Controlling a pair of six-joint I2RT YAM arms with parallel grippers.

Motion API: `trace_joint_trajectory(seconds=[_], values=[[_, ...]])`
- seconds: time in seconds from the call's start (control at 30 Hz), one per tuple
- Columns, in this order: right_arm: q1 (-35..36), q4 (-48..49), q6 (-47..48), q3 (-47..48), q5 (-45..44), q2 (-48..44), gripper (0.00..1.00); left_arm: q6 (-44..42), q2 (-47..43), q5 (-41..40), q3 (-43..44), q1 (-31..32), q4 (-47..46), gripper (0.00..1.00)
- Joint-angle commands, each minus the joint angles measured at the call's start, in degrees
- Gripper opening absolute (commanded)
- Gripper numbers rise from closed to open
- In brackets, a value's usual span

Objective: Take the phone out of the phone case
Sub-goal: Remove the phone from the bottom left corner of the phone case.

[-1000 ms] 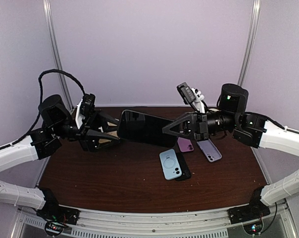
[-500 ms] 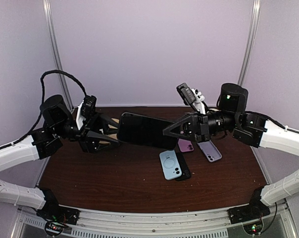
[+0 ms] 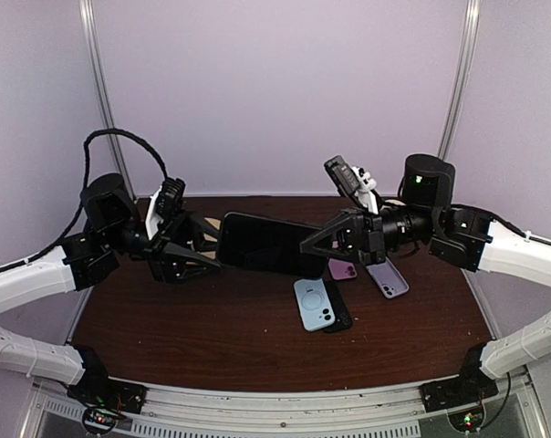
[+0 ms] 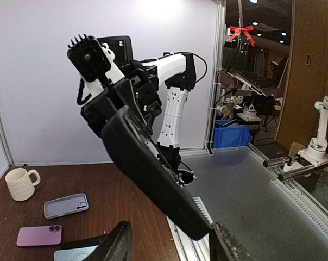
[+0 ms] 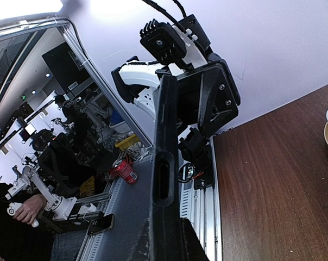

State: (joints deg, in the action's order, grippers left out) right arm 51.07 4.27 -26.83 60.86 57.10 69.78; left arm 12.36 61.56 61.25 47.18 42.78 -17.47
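A black phone in its black case [image 3: 271,245] hangs level above the table's middle. My right gripper [image 3: 317,245] is shut on its right end. In the right wrist view the phone [image 5: 165,163] shows edge-on, running away from my right gripper [image 5: 166,242], with a slot in its edge. My left gripper [image 3: 207,251] is open at the phone's left end. In the left wrist view the phone [image 4: 147,168] slants down between the two spread fingers [image 4: 118,244], its corner close to the right one. I cannot tell phone from case.
On the table lie a light blue case [image 3: 313,302] on top of a black one [image 3: 339,315], a purple case [image 3: 341,267] and a lavender case [image 3: 387,276]. A cream mug [image 4: 20,184] stands at the table's far right side.
My left arm has shifted slightly right at the phone's left end. The phone stays held in my right gripper, almost unmoved.
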Motion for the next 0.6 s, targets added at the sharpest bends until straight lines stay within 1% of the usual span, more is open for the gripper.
trace_joint_trajectory(seconds=[0.0,0.37,0.57], values=[[0.94,1.15,2.14,2.95,1.39,-0.81,0.00,0.70,0.45,-0.35,1.78,-0.30,-0.65,0.51],[1.13,-1.11,4.18,2.68,0.68,-1.56,0.00,0.25,0.99,-0.14,2.44,-0.29,0.75,0.53],[1.23,-2.02,5.11,2.62,0.26,-1.99,0.00,0.08,1.41,-0.16,2.89,-0.25,1.62,0.49]])
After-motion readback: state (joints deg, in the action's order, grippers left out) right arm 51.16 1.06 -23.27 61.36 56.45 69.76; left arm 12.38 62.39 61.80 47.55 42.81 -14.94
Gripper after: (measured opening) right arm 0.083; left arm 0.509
